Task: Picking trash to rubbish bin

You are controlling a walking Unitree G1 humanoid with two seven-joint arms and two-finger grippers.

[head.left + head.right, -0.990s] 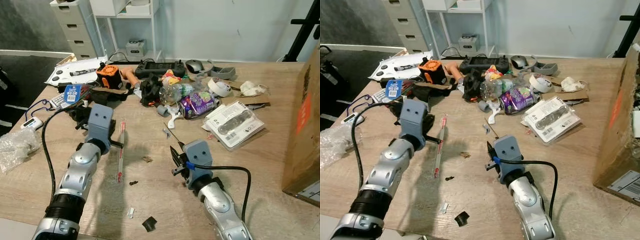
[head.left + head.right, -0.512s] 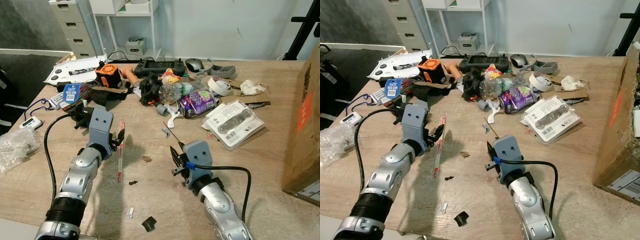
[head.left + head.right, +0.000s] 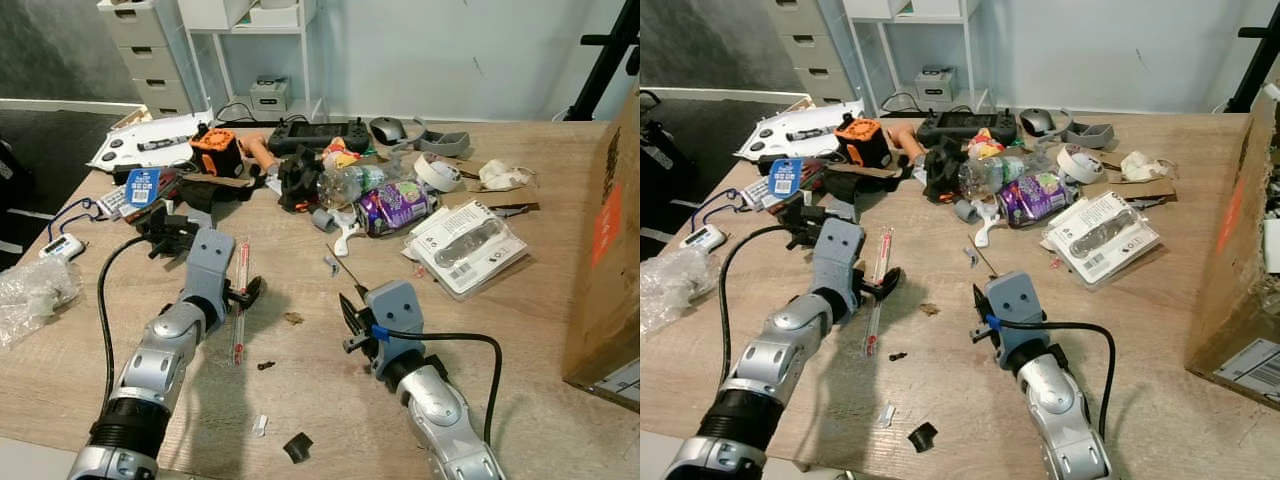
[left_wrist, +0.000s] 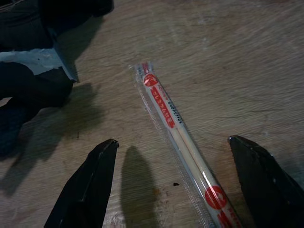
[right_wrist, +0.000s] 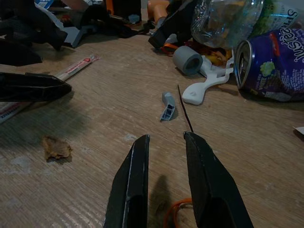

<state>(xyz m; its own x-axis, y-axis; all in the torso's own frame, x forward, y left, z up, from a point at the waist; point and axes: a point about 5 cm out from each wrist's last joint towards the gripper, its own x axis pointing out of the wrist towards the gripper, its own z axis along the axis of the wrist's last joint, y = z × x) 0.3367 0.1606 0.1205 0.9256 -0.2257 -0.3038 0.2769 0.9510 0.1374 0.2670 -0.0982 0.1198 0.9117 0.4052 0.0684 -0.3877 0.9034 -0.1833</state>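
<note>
A long pair of chopsticks in a red-and-white wrapper (image 3: 239, 305) lies flat on the wooden table (image 3: 520, 340), left of centre. My left gripper (image 4: 171, 142) is down at the table with its fingers spread wide, one on each side of the chopstick wrapper (image 4: 176, 129), not touching it. My right gripper (image 3: 348, 312) rests low over the table's middle, fingers a little apart with nothing between them. Ahead of the right gripper (image 5: 164, 137) lie a thin black stick (image 5: 185, 114) and a small grey clip (image 5: 167, 106).
A heap at the back holds a purple can (image 3: 395, 208), a clear bottle (image 3: 350, 183), a tape roll (image 3: 437, 172) and a blister pack (image 3: 468, 245). A tall cardboard box (image 3: 605, 250) stands at the right edge. Small scraps (image 3: 297, 447) lie near the front; a plastic bag (image 3: 30, 295) sits far left.
My left gripper has swung right and lowered to the chopstick wrapper, and its fingers now straddle it. The right arm has stayed still.
</note>
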